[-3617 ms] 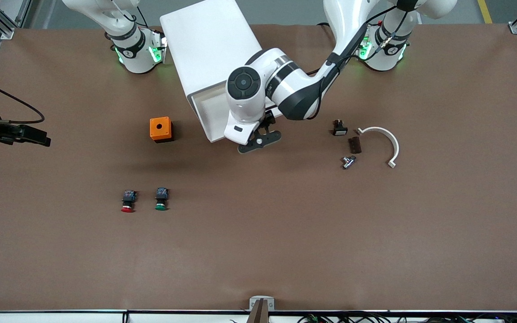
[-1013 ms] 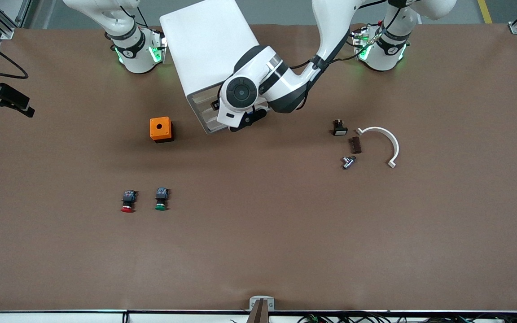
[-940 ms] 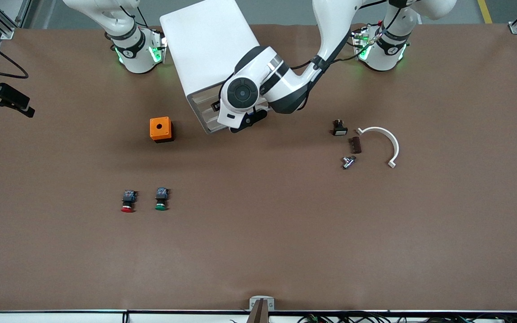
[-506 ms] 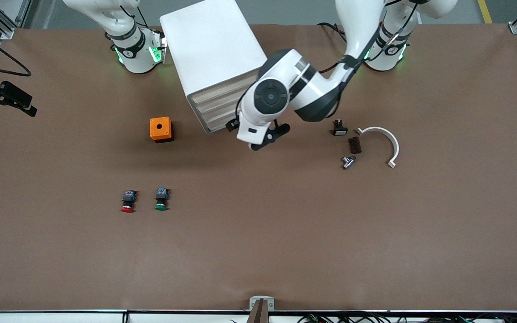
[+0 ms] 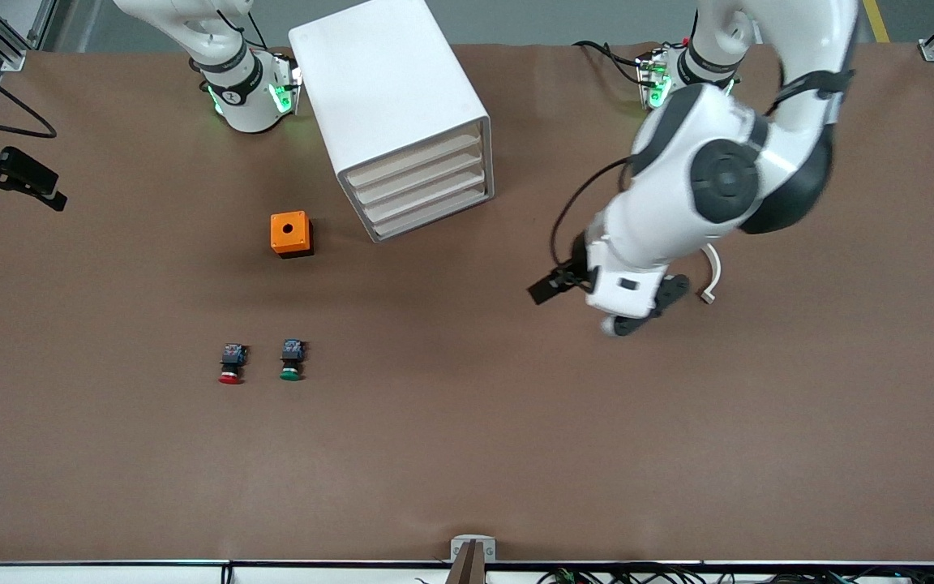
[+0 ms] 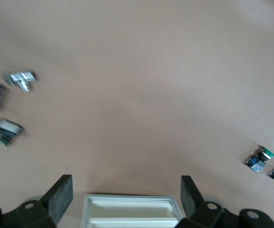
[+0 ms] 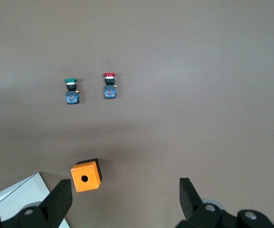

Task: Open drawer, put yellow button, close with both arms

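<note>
The white cabinet (image 5: 390, 89) stands between the arm bases, and all its drawers (image 5: 422, 182) are shut flush. The yellow button is out of view. My left gripper (image 5: 637, 320) is open and empty, up over the table at the left arm's end, well off the cabinet. In the left wrist view its gripper (image 6: 126, 190) has wide-apart fingers, with the cabinet front (image 6: 129, 213) between them farther off. My right gripper (image 5: 29, 182) hovers at the right arm's end of the table. In the right wrist view it (image 7: 126, 192) is open and empty.
An orange box (image 5: 290, 234) with a round hole sits beside the cabinet, also in the right wrist view (image 7: 85, 175). Red-capped (image 5: 230, 363) and green-capped (image 5: 291, 361) buttons lie nearer the camera. A white curved piece (image 5: 714, 272) shows under the left arm; small parts (image 6: 20, 78) lie there.
The top drawer was open under the left gripper. It has been pushed shut. The left arm has swung away from the cabinet toward its own end of the table. The right gripper barely moved.
</note>
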Action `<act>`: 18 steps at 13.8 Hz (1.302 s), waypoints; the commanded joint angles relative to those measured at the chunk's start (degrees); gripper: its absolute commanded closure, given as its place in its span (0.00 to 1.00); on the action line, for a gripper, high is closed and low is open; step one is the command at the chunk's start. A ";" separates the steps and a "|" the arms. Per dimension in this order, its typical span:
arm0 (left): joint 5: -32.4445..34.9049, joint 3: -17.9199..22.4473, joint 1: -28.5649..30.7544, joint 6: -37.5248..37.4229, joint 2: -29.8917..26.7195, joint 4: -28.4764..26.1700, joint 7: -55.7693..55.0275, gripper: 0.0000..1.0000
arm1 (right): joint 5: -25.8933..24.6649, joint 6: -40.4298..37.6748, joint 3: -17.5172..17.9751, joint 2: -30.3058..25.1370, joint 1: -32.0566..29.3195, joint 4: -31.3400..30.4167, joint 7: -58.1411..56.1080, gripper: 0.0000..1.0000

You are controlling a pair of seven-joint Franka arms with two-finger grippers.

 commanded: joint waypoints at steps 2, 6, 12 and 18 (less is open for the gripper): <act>3.60 -0.54 6.04 -7.30 -5.37 -1.55 11.98 0.00 | -0.46 0.26 0.63 -1.47 -1.01 -1.22 0.08 0.00; 8.10 -0.54 10.70 -12.50 -7.66 -1.81 20.68 0.00 | -0.46 -0.09 0.72 -1.47 -0.84 -1.22 0.08 0.00; 8.10 -0.37 19.41 -14.96 -13.02 -3.47 33.69 0.00 | -0.46 -0.27 0.72 -1.56 -0.92 -1.22 -0.01 0.00; 9.49 4.30 20.03 -13.83 -20.23 -12.26 41.45 0.00 | -0.46 -0.27 0.90 -1.56 -0.66 -1.22 -0.01 0.00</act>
